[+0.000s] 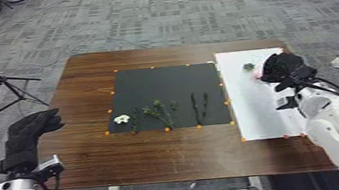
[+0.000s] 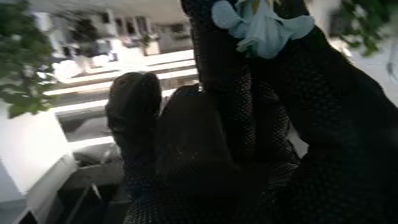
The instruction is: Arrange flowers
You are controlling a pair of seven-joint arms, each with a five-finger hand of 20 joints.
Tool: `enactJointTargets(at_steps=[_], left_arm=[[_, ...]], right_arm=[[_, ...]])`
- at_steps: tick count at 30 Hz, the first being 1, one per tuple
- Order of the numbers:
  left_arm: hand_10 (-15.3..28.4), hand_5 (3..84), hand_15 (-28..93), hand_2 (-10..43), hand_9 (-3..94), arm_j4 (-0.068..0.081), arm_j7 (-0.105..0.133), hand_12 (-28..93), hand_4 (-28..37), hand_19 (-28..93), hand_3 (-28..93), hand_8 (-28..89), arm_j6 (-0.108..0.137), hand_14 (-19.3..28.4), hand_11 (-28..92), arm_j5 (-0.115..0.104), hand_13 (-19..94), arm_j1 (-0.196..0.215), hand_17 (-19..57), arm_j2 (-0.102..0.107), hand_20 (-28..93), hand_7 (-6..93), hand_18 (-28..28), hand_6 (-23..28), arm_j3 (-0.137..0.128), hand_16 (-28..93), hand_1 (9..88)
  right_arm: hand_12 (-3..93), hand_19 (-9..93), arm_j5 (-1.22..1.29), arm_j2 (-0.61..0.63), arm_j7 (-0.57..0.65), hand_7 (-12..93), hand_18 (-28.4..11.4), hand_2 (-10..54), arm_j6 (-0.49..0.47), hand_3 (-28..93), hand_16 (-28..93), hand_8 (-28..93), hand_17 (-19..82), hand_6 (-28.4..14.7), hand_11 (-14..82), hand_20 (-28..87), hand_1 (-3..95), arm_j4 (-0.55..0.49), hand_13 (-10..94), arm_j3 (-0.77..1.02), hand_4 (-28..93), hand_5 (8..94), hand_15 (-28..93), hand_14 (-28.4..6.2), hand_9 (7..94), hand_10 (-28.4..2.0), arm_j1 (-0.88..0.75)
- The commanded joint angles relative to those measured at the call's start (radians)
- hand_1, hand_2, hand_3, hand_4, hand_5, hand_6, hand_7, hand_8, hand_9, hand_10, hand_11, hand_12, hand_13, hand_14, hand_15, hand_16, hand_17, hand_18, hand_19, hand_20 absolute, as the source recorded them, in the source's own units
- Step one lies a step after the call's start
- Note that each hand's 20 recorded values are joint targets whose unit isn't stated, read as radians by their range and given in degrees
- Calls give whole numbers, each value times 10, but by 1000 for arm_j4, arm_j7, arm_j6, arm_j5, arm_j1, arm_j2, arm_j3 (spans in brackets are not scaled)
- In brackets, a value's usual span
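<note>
- Two black-gloved hands are flanking the brown table, one at each side.
- The right hand is hovering over or touching the far part of the white board; the head view is leaving contact unclear.
- In the right wrist view, the right hand is pinching a pale flower between its thumb and a finger, the petals spreading in front of the glove.
- Green leaves are showing beyond one side of that glove, and more leaves are showing beyond the other.
- In the head view, a green clump is sitting on the white board near the right hand, and a small pink patch is showing just beside the glove.
- The left hand is hanging at the table's left edge, its fingers relaxing apart from anything.
- On the black mat, a white flower is lying at the near left corner, with a green sprig just beside it.
- Leafy green stems are lying toward the middle of the mat's near part, and two dark stems are lying to their right, apart from each other.
- Orange marks are edging the mat.
</note>
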Motion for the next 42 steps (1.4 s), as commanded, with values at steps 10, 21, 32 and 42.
enactJointTargets(at_steps=[10,21,32,42], left_arm=[[134,558,500,73,578,4,-2,142,-219,367,671,-85,4,177,295,-2,473,-11,54,22,312,242,151,23,-32,-19,353],[133,557,498,73,579,17,-6,143,-218,356,668,-85,5,178,295,-2,472,-33,58,34,305,243,150,23,-12,-20,354],[134,559,458,94,582,40,-17,142,-234,282,671,-86,21,177,296,-1,473,-84,75,46,259,244,139,22,23,-20,347],[134,560,457,96,581,46,-11,141,-235,279,674,-86,3,176,295,-5,471,-101,68,47,259,243,142,22,46,-16,344]], right_arm=[[331,868,126,-101,-76,279,-219,-95,-31,639,298,7,472,18,108,464,589,-140,870,-379,-231,772,831,-35,920,-75,283],[316,874,116,-297,-127,273,-220,-95,-170,636,298,9,475,21,105,459,588,-10,873,-602,-230,778,832,-34,920,-78,523],[310,877,14,-498,-129,273,-218,-95,-225,635,299,7,475,22,100,455,587,192,874,-631,-232,775,833,-34,919,-78,585],[276,881,-67,-619,-130,271,-219,-95,-233,635,296,-8,478,30,86,453,585,308,879,-624,-234,785,833,-34,921,-80,535]])
